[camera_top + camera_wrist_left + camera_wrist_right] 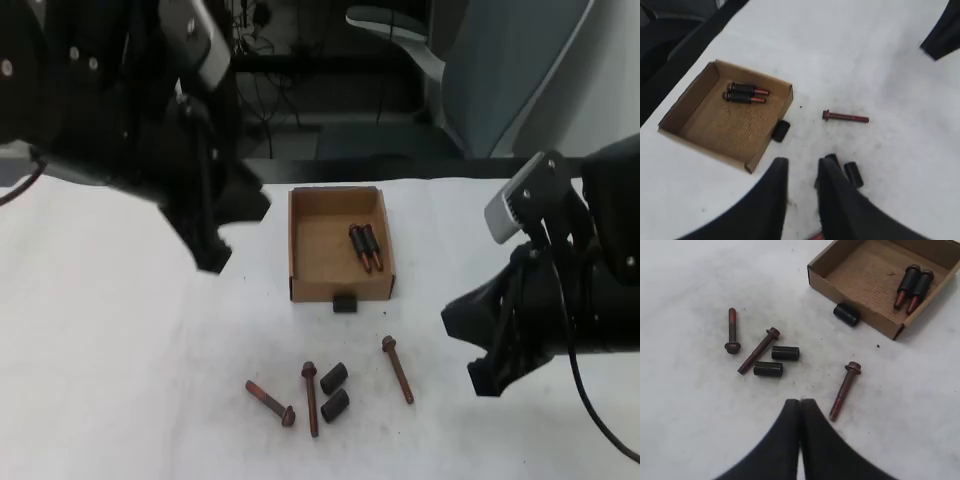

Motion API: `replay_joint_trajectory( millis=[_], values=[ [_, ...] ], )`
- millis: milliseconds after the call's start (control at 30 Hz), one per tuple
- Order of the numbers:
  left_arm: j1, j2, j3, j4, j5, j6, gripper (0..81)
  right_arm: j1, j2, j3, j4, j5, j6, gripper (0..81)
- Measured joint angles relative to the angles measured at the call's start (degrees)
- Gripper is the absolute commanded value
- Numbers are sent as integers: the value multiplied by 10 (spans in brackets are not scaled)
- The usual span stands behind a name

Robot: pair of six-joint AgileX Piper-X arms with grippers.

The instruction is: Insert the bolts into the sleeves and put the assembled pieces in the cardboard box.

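The cardboard box (865,272) is the largest item. It looks light and thin-walled, easy to shove or dent, so it is probably best left where it sits on the tabletop (880,60), ahead of the right gripper (800,407) and beyond the loose parts. It is brown, shallow and open-topped, and two assembled pieces (912,286) lie side by side on its floor.

The bolts (759,350) come next. They are likely stiff metal, weighty for their size, and apt to roll on their round shanks. A hold across the shank near the head would leave the tip free to enter a sleeve. They are reddish-brown with flanged heads. The nearest bolt (845,390) lies just ahead of the right gripper's tips, and the other two lie farther out.

The sleeves (785,353) are the smallest. They are short, smooth black cylinders, judged hard, slippery and quick to roll. They should be pinched across the outer wall at mid-length, keeping the bore ends open. Two lie just beside the middle bolt, and a third sleeve (846,314) rests against the outside of the box.

The right gripper's fingers are pressed together on nothing. The left gripper (801,172) has its jaws apart and empty, with the pair of sleeves just past its fingertips and the box farther ahead
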Motion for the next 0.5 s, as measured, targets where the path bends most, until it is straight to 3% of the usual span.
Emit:
replay_joint_trajectory(
  millis=[67, 133, 200, 300, 367, 433, 500],
  values=[
    [4, 9, 0, 2, -10, 9, 578, 0, 0, 0, 6, -1, -9, 6],
    [5, 19, 0, 5, -21, 10, 662, 0, 0, 0, 24, -12, -20, 4],
    [3, 31, 0, 15, -36, 9, 665, 0, 7, -5, 49, -30, -35, 83],
    [-4, 44, 0, 27, -57, 31, 644, 4, 22, -31, 100, -43, -69, 318],
    [-12, 48, 0, 30, -75, 61, 587, 7, 33, -52, 122, -44, -96, 510],
    [-24, 53, 0, 30, -100, 81, 574, 8, 47, -75, 132, -44, -109, 554],
    [-33, 59, 0, 30, -119, 76, 575, 8, 59, -92, 133, -44, -116, 531]
  ],
)
